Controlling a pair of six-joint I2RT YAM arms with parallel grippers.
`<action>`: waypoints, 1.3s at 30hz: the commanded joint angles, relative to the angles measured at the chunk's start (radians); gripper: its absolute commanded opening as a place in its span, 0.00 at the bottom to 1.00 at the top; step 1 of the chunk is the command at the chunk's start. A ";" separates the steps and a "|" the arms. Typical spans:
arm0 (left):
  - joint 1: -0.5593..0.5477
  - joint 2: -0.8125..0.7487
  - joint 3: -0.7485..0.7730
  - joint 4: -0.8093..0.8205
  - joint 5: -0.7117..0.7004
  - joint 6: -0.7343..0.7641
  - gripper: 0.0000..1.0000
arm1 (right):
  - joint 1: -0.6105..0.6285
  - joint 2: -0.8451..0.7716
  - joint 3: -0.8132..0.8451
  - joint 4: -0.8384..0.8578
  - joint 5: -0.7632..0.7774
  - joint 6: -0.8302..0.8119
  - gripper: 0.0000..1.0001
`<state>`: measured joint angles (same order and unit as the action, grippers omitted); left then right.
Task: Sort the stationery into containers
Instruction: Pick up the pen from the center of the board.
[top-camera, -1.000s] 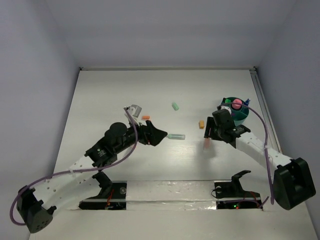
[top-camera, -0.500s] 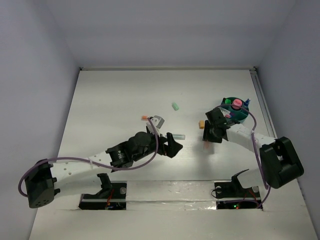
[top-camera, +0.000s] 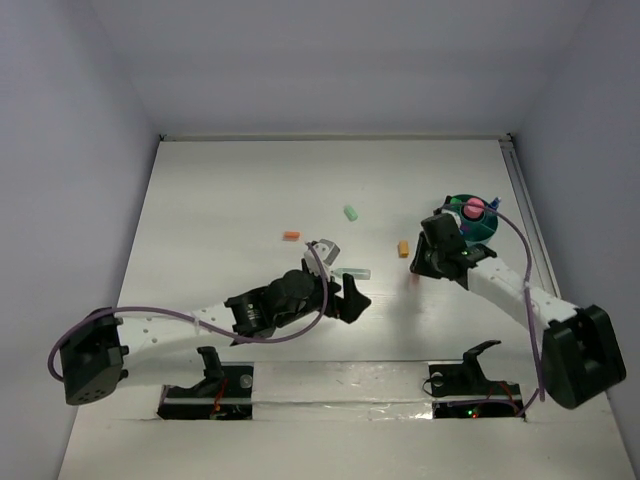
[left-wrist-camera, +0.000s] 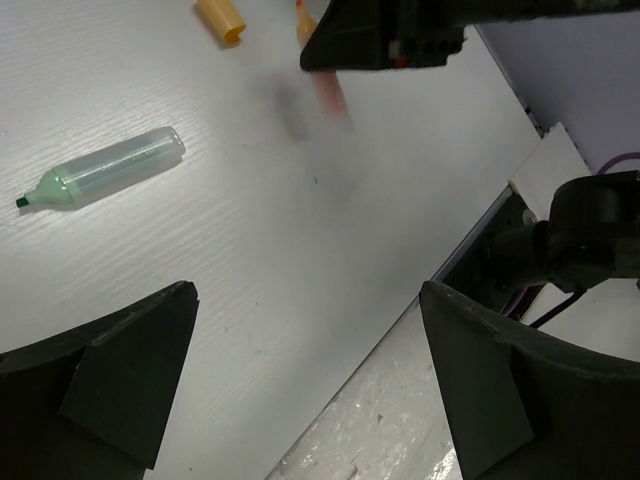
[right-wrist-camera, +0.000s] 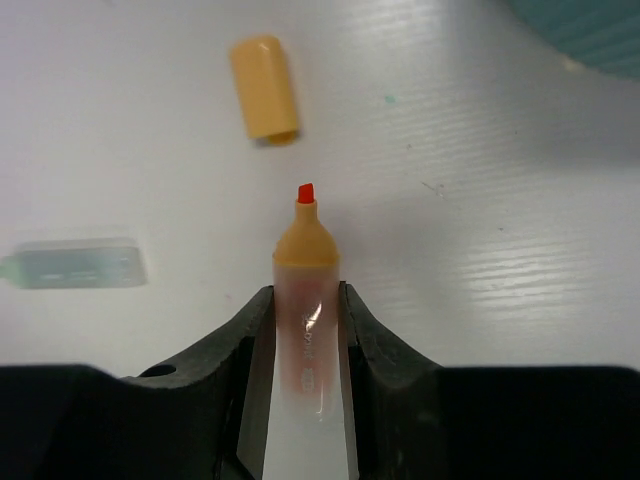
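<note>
My right gripper (right-wrist-camera: 305, 300) is shut on an uncapped salmon marker (right-wrist-camera: 305, 250) with an orange neck and a red tip, held just above the table. An orange cap (right-wrist-camera: 265, 87) lies just ahead of the tip. The round teal tub (top-camera: 470, 218), holding pink-topped items, stands behind the right gripper (top-camera: 420, 268). A pale-green marker (top-camera: 352, 272) lies mid-table and also shows in the left wrist view (left-wrist-camera: 100, 170). My left gripper (top-camera: 352, 300) is open and empty, just in front of that marker. A green cap (top-camera: 350, 213) and a small orange cap (top-camera: 291, 236) lie farther back.
The table's near edge with a taped strip (left-wrist-camera: 400, 420) and the arm mounts lies some way in front of my left gripper (left-wrist-camera: 305, 380). Grey walls enclose the table on three sides. The tub's rim (right-wrist-camera: 590, 25) shows at the top right of the right wrist view.
My left arm has swung right and toward the near edge, ending in front of the pale-green marker. My right gripper has just closed on the salmon marker and has barely shifted.
</note>
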<state>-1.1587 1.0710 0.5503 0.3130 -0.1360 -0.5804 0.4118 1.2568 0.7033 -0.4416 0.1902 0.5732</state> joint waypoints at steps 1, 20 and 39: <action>-0.015 0.044 0.054 0.060 -0.002 0.013 0.91 | 0.002 -0.141 0.002 0.041 -0.030 0.007 0.11; -0.045 0.418 0.384 0.124 -0.071 0.086 0.70 | 0.051 -0.427 -0.005 0.121 -0.370 0.068 0.10; -0.036 0.497 0.422 0.227 -0.090 0.097 0.15 | 0.061 -0.465 -0.051 0.142 -0.391 0.077 0.11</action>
<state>-1.1965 1.5738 0.9474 0.4370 -0.2417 -0.4900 0.4599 0.8059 0.6701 -0.3485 -0.1749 0.6407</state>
